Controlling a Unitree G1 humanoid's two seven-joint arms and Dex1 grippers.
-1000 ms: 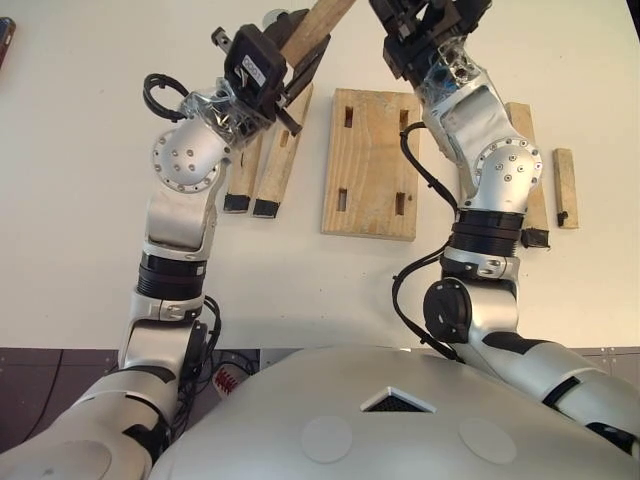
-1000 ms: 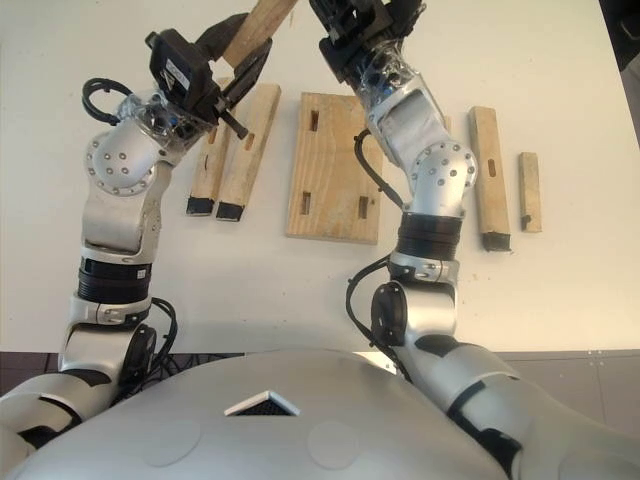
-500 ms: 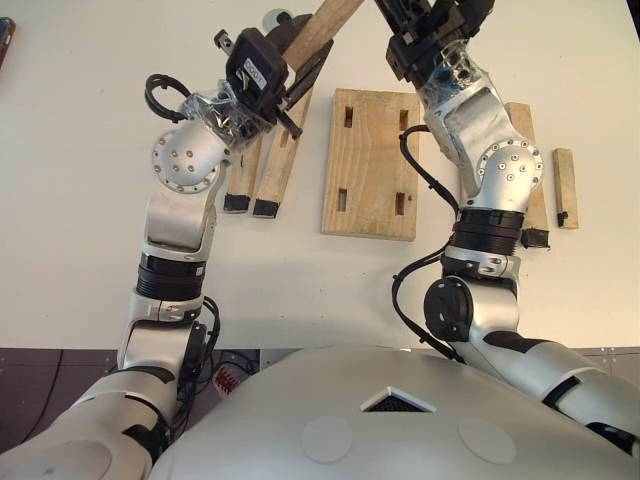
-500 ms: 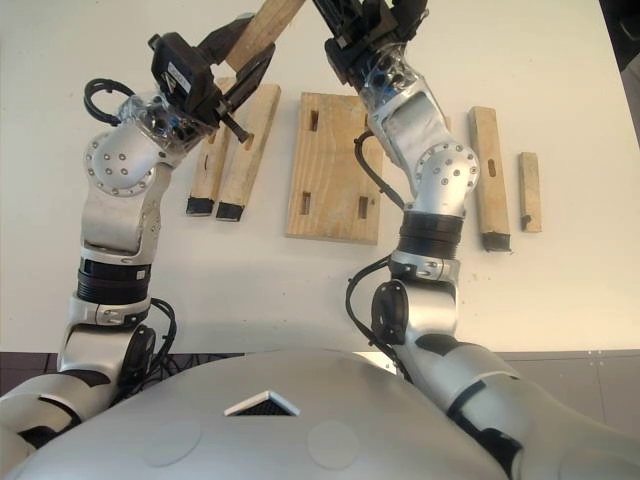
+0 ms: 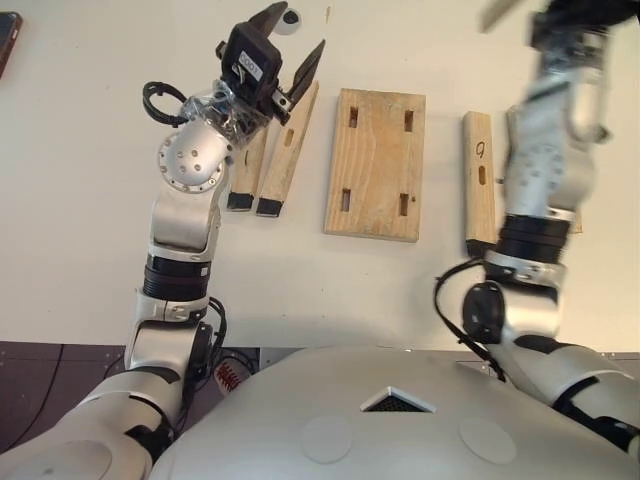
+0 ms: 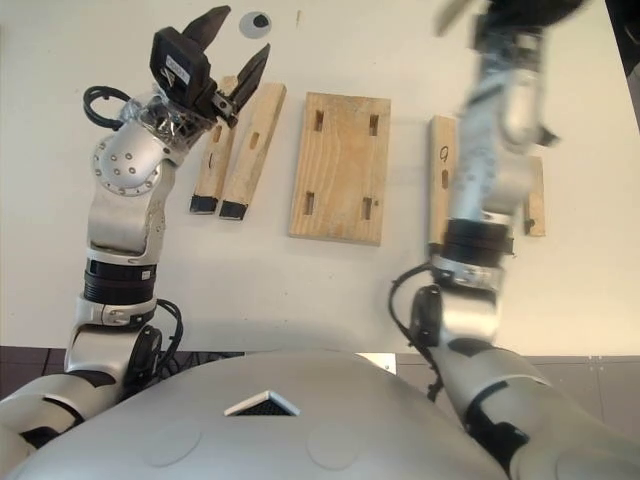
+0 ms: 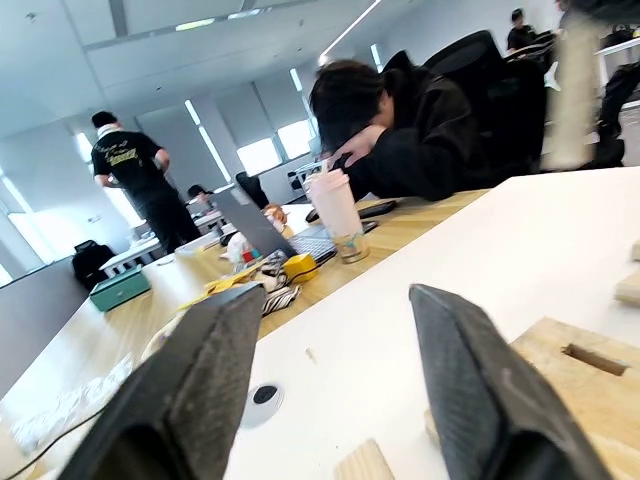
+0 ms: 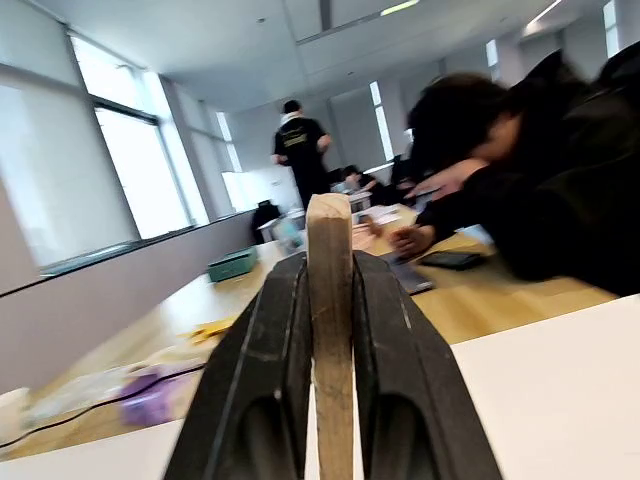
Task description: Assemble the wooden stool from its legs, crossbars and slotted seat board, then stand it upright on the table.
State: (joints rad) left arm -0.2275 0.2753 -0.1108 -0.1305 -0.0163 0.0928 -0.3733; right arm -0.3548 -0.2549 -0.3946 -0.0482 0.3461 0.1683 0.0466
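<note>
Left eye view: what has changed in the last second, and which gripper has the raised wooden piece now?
The left gripper let go of the wooden piece and now stands open above the two legs on the table. The right gripper, shut on that piece, swung off to the robot's right with it, uncovering another leg beside the seat board. The board and the legs on the table lie as before.

An open office lay behind: tall bright windows, ceiling light strips, long wooden desks. The white table ended above dark floor, lower left.
</note>
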